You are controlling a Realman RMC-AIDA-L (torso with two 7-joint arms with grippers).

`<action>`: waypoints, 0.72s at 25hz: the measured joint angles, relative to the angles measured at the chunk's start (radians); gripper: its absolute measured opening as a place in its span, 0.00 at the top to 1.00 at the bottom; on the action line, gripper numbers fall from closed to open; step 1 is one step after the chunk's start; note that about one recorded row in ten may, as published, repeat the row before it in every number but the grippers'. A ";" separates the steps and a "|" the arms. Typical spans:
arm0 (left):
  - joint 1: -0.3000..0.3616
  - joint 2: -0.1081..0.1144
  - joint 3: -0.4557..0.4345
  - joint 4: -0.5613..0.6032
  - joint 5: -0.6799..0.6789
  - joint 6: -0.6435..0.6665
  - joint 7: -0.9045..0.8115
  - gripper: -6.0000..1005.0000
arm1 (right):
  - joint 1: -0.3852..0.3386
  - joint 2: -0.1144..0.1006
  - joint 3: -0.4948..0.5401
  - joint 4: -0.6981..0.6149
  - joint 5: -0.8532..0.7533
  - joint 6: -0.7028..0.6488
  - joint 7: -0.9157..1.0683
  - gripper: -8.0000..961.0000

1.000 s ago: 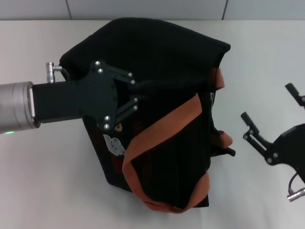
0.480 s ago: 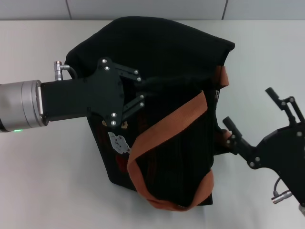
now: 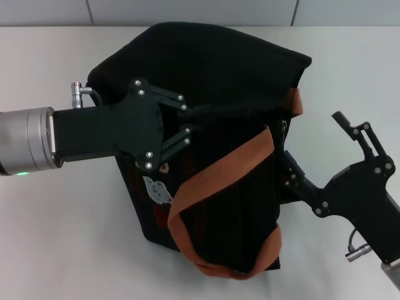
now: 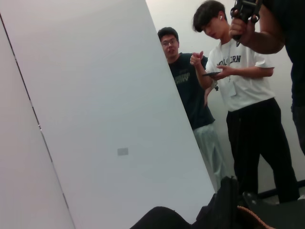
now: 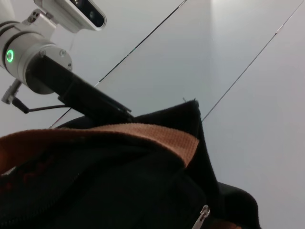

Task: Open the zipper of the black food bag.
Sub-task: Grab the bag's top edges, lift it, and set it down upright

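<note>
I see the right gripper [image 3: 315, 164] at four o'clock, jaws spread, one finger [image 3: 294, 172] against the bag's [image 3: 219, 69] right edge and the other clear of it. The bag fills the middle of the table [image 3: 50, 237], an orange handle [image 3: 219, 164] looped across it. The pull tab [image 5: 203, 213] shows close in the right wrist view. Near the middle of the head view the left gripper [image 3: 187, 119] presses into the fabric; I cannot tell its jaws.
</note>
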 joint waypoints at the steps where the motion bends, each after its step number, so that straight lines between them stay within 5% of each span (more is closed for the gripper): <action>1: 0.000 0.000 0.000 0.000 0.000 0.000 0.000 0.90 | 0.002 0.000 0.002 0.002 0.000 0.004 0.000 0.14; 18: 0.008 0.000 0.037 -0.001 -0.030 0.029 0.004 0.90 | 0.039 0.000 0.004 0.075 0.000 0.058 -0.088 0.14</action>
